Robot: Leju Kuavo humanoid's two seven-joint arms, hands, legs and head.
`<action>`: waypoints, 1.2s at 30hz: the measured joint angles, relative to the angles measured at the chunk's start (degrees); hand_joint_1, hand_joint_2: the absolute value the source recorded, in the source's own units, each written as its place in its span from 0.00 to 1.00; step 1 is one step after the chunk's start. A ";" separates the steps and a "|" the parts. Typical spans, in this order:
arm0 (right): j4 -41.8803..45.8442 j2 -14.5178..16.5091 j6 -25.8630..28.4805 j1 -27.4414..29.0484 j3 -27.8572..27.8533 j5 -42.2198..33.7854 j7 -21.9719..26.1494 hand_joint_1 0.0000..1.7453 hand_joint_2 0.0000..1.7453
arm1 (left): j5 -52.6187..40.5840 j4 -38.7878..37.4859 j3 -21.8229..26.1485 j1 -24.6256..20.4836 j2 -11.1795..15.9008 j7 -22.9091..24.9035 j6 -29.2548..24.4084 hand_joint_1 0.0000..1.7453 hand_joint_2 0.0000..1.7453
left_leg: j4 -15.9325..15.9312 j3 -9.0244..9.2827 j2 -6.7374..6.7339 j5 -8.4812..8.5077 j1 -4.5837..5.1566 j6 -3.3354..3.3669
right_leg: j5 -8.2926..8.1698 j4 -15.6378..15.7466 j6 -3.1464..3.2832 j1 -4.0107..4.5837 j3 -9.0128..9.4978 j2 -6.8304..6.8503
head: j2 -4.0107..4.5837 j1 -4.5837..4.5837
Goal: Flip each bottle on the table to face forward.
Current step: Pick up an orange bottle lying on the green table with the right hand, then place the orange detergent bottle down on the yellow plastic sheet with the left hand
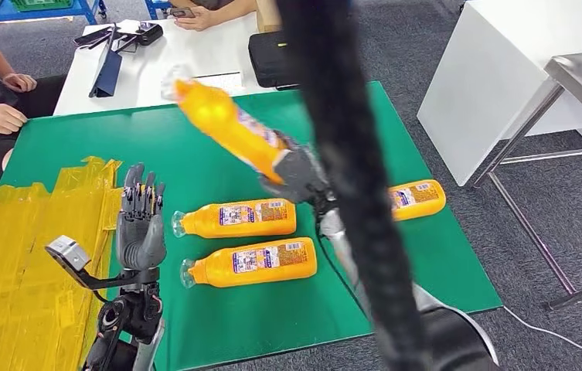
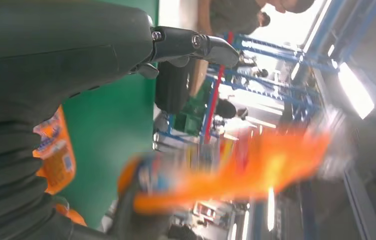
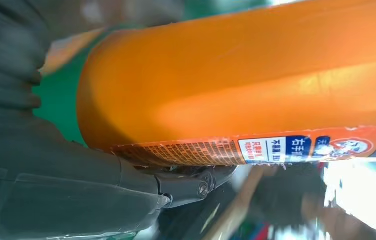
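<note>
within right hand [image 1: 297, 171], raised bottle [image 1: 229, 127]

the lifted bottle [image 1: 229, 124] is smeared by motion blur in the left wrist view, and its label cannot be read there. its base is hidden by the right hand [image 1: 299, 171]. the bottle [image 1: 417, 199] near the mat's right side is partly covered by a dark blurred cable [image 1: 349, 170].

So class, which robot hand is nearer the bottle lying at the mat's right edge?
Right. The right hand, gripping a raised bottle, hovers beside that bottle; the left hand is across the mat.
</note>
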State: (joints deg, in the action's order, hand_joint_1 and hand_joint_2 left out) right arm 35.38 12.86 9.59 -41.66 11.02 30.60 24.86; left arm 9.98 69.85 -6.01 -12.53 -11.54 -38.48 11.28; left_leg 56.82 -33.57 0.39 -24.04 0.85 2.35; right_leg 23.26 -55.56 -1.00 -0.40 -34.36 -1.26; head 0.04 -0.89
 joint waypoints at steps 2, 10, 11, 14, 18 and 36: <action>-2.90 2.78 -0.25 -2.18 2.91 -0.53 -2.39 1.00 1.00 | 0.37 -0.21 -0.79 -0.35 -0.23 0.07 0.01 0.00 1.00 | 0.00 -0.08 0.09 0.01 -0.02 -0.02 | 0.01 -0.01 0.01 0.01 -0.07 0.05 | 0.00 0.02; -5.76 6.92 0.92 -5.22 23.04 -14.38 -9.52 1.00 1.00 | 1.93 -0.35 -1.53 -0.52 -0.43 1.21 0.27 0.00 1.00 | 0.00 -0.31 0.20 0.02 0.01 -0.03 | 0.02 0.00 0.02 0.00 -0.25 0.17 | 0.00 0.03; -5.91 7.00 1.12 -5.42 25.47 -15.82 -9.89 1.00 1.00 | 2.14 -0.37 -1.49 -0.50 -0.43 1.20 0.27 0.00 1.00 | 0.00 -0.33 0.23 0.03 0.02 -0.03 | 0.02 0.00 0.02 0.00 -0.25 0.21 | 0.00 0.04; -6.45 7.00 1.50 -5.90 31.57 -19.07 -10.62 1.00 1.00 | 2.56 -0.51 -1.18 -0.32 -0.31 1.06 0.18 0.00 1.00 | 0.00 -0.36 0.22 0.03 0.03 -0.03 | 0.02 0.00 0.02 -0.01 -0.26 0.23 | 0.00 0.04; -7.43 6.87 1.62 -5.99 37.87 -21.56 -11.05 1.00 1.00 | 3.30 -0.79 -0.52 0.73 0.14 0.58 0.15 0.00 1.00 | 0.01 -0.36 0.21 0.03 0.03 -0.03 | 0.02 0.01 0.02 -0.02 -0.29 0.23 | 0.00 0.03; -10.52 7.00 1.67 -3.58 50.40 -20.80 -10.39 1.00 1.00 | 4.79 -3.07 1.18 1.35 1.61 0.37 -0.20 0.00 1.00 | 0.01 -0.46 0.16 0.03 0.02 -0.04 | 0.01 0.01 0.02 -0.01 -0.43 0.21 | 0.00 0.03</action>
State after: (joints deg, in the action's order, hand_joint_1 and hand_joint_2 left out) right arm 24.86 19.86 11.26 -45.24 61.42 9.80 14.47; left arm 14.76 66.78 -4.83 -11.18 -9.93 -38.11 11.08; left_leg 56.83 -34.03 0.54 -24.01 0.87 2.32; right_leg 23.28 -55.55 -0.98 -0.41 -34.80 -1.05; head 0.04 -0.86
